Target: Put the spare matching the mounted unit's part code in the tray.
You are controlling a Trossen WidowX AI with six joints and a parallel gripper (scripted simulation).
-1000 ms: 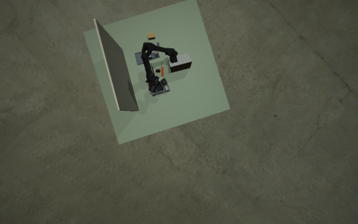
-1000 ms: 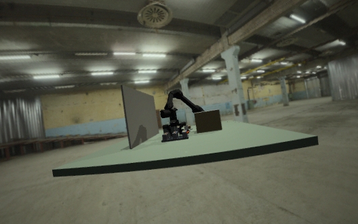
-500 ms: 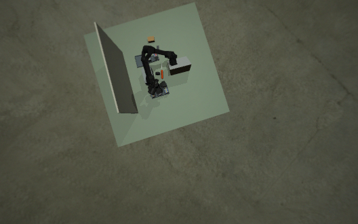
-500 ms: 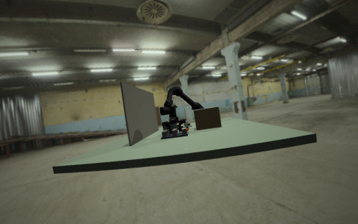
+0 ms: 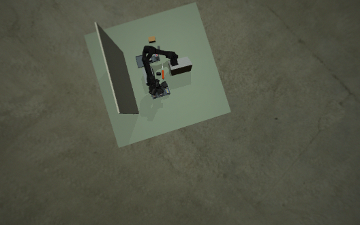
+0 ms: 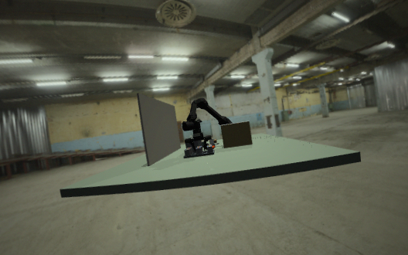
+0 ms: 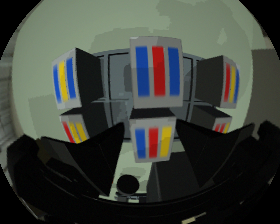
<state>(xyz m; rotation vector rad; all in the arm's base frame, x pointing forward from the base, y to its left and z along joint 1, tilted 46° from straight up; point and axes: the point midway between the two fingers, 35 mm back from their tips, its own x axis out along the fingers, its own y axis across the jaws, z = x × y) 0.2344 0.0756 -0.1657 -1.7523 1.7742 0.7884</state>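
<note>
Overall, the pale green table top (image 5: 205,92) (image 6: 248,162) carries all the equipment. A tall grey upright panel (image 5: 116,75) (image 6: 159,131) stands along one side. The black jointed arm (image 5: 146,63) (image 6: 213,112) reaches down to the dark compartmented rack (image 5: 165,94) (image 6: 198,156) (image 7: 118,70). A slate-blue flat piece (image 5: 140,61), probably the tray, lies well apart from the rack. The black gripper (image 5: 157,91) (image 6: 199,149) (image 7: 149,124) has its fingers apart, clamped on nothing. The six spares stand in the rack; the grey-faced spare striped blue, red and yellow (image 7: 153,140) appears between the fingers in the wrist view. Contact cannot be confirmed.

CAUTION: The mounted unit's code is not readable here. Choosing by a partial stripe match would deliver the wrong part; the blue-red-blue spare (image 7: 158,72) shares its first two bands. Off-centre descent could put a fingertip on a neighbour and tilt it. Closing too high could let the part slip.
</note>
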